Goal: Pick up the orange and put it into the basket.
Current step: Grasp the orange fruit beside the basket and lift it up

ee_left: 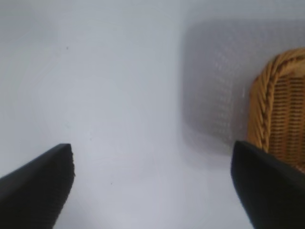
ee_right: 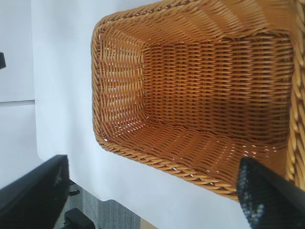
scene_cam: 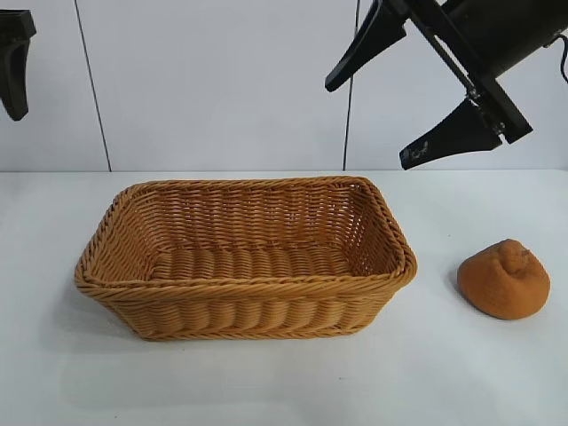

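Observation:
The orange (scene_cam: pixel 504 279), dull brownish-orange and lumpy with a knob on top, sits on the white table at the right, apart from the basket. The woven tan-orange basket (scene_cam: pixel 246 286) stands in the middle, empty; it also shows in the right wrist view (ee_right: pixel 119 95) and its corner in the left wrist view (ee_left: pixel 267 90). My right gripper (scene_cam: pixel 368 120) is open and empty, held high above the basket's right end, up and left of the orange. My left gripper (scene_cam: pixel 13 84) is open, moving high at the far left.
The white table (scene_cam: pixel 266 390) runs from the back wall to the front edge. A grey floor and a dark base (ee_right: pixel 81 219) show past the table's edge in the right wrist view.

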Robot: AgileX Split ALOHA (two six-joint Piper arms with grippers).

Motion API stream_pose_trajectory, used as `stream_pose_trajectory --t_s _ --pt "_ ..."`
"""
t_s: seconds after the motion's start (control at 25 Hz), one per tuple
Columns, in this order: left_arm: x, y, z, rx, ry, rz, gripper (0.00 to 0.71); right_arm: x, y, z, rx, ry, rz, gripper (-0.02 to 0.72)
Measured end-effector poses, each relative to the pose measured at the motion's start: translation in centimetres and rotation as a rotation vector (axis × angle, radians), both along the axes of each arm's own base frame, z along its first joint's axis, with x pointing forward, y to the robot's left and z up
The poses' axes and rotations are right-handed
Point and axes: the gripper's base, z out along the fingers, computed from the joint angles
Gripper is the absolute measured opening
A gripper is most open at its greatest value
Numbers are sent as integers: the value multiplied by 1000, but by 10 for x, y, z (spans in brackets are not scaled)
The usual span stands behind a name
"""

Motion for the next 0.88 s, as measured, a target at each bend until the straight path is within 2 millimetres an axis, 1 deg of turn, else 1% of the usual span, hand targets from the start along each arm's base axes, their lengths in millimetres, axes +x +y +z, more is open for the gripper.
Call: stream_pose_trajectory --t_s 0.04,0.16,0.36,0.44,0.72,0.84,0.88 --pt "-10 1 -1 9 13 -2 638 0 0 0 0 0 0 652" --pt "-43 3 6 25 20 -20 638 0 0 0 0 2 1 652" --pt "-108 5 18 29 -8 -27 638 0 0 0 0 3 3 652" --pt "-135 6 20 29 -25 -27 638 -1 0 0 1 5 5 652" --pt "-231 9 9 28 -115 -27 638 -2 0 0 1 12 13 652" --pt "-265 10 -2 26 -200 -25 638 -2 0 0 1 12 13 652" --pt "-274 11 -4 25 -240 -23 638 -2 0 0 1 12 13 652"
